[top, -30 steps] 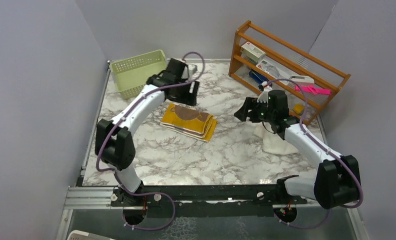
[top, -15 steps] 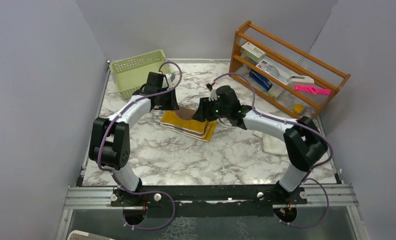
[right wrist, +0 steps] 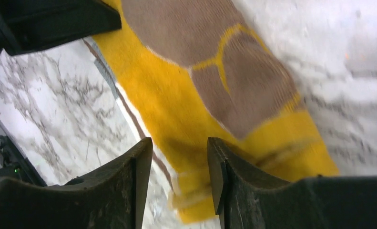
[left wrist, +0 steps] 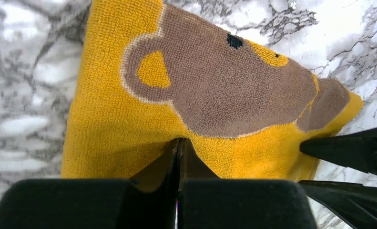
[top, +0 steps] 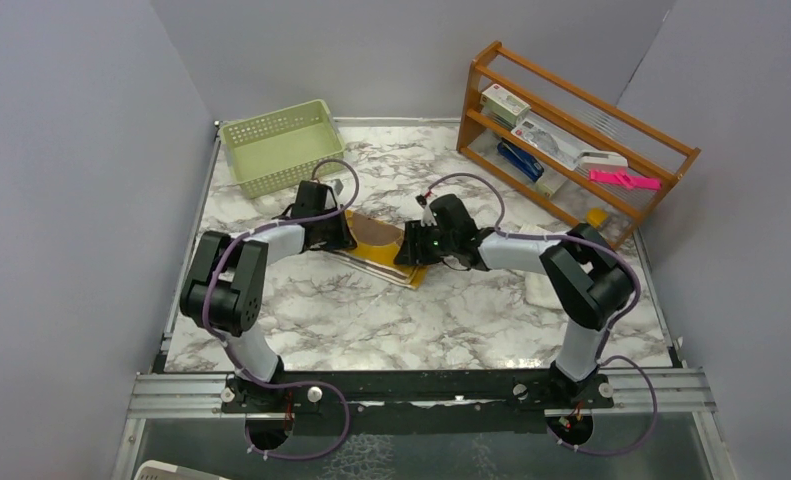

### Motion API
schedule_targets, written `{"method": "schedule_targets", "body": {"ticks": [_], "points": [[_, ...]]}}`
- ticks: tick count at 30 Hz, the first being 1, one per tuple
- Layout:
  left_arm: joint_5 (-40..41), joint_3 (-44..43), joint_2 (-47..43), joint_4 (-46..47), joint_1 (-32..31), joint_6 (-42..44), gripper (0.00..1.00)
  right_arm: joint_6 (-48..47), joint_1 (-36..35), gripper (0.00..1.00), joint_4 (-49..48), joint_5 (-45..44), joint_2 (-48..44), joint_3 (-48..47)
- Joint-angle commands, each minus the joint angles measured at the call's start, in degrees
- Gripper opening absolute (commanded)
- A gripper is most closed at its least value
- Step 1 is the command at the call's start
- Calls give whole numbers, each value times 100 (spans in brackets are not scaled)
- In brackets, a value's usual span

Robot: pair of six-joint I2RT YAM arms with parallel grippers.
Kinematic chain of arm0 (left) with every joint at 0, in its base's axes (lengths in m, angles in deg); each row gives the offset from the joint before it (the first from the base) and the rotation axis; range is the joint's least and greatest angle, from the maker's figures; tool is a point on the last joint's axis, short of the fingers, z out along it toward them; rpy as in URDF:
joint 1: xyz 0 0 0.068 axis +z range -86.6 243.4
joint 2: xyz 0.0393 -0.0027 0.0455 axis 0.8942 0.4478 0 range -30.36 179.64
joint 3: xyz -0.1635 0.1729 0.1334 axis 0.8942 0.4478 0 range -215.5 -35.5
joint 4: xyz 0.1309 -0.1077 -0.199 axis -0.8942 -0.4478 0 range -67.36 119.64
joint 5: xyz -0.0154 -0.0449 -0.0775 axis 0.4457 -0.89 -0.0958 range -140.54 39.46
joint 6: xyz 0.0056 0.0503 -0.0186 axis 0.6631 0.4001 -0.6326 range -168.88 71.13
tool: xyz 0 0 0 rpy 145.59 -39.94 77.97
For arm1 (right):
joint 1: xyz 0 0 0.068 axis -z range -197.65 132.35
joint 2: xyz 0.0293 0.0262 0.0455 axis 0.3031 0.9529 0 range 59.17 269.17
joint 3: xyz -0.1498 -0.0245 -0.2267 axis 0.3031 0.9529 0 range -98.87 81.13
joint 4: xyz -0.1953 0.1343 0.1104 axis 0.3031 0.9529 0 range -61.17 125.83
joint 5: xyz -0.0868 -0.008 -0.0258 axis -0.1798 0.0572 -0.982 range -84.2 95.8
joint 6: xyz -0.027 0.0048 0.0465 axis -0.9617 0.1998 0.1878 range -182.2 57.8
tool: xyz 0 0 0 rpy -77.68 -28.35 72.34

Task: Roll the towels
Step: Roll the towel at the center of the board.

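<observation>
Marbled worktop (top: 371, 320) is carrying everything. Left tool (left wrist: 178, 142) is clenching tight, its tips pressing on one edge of the yellow towel (left wrist: 105, 114) (whether cloth is pinched between them, I cannot tell). Right tool (right wrist: 179, 143) is standing parted, straddling the towel's opposite end. Both are facing each other across it, mid-worktop. Cream towel (top: 539, 290) is lying nearer the right edge, partly hidden behind the right arm. Basket (top: 276, 145) and rack (top: 571, 130) are sitting at the back.

Towel (top: 376, 238) roughly between basket (top: 271, 166) and rack (top: 593, 99)
</observation>
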Motion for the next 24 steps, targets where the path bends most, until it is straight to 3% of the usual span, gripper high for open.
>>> {"method": "schedule_targets", "body": {"ticks": [1, 7, 12, 14, 16, 19, 21, 24], "points": [[592, 777, -565, 283, -78, -715, 0, -292, -5, 48, 391, -314, -579, 555], [1371, 2058, -2021, 589, -816, -2194, 0, -1102, 124, 51, 1017, -256, 8, -91], [2619, 3439, -3695, 1305, -1805, -4617, 1, -1709, 488, 54, 1844, 281, 1061, -1898], [3128, 3737, -4199, 1495, -2060, -4943, 19, -2003, 528, 55, 2288, 263, 1627, -2916], [3288, 3610, -4439, 1441, -2084, -4771, 31, -2195, 561, 55, 2770, 320, 2178, -4201], [3453, 2629, -4407, 917, -2068, -3888, 46, -2366, 579, 56, 3388, 648, 2706, -5607], [3429, 1987, -4183, 629, -2026, -3194, 55, -2420, 585, 58, 3469, 869, 2741, -6083], [2947, 1175, -3661, 202, -1620, -2282, 60, -2604, 578, 61, 3697, 1153, 2541, -6430]]}}
